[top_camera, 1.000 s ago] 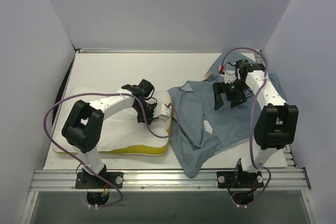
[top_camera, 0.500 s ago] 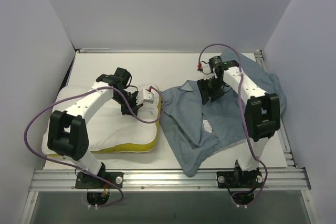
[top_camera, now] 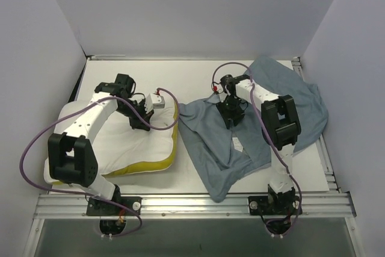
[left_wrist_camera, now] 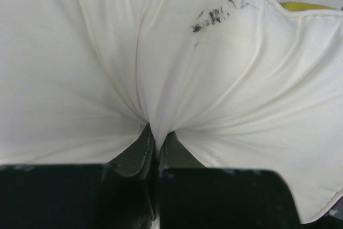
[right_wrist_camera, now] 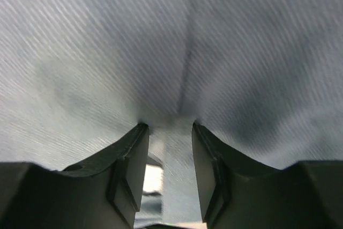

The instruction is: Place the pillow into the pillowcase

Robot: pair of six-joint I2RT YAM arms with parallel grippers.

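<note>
1. My left gripper point(left_wrist_camera: 154, 139) is clenched on a pinch of the pillow point(left_wrist_camera: 225, 89), and the cloth puckers out from my fingertips.
2. My right gripper point(right_wrist_camera: 169, 130) stands part open against the pillowcase point(right_wrist_camera: 257, 52) with a fold between the fingers. I do not grip it yet.
3. The pillow is white, puffy and yellow-banded, with a dark smudge point(left_wrist_camera: 217, 17).
4. The pillowcase, rumpled grey-blue, lies on the table point(top_camera: 180, 79) just right of the pillow, which lies outside it.

Nothing legible shows anywhere. The pillow point(left_wrist_camera: 80, 57) carries a smeared black mark point(left_wrist_camera: 217, 17) near its yellow-edged seam, possibly lettering, too smudged to read.
</note>
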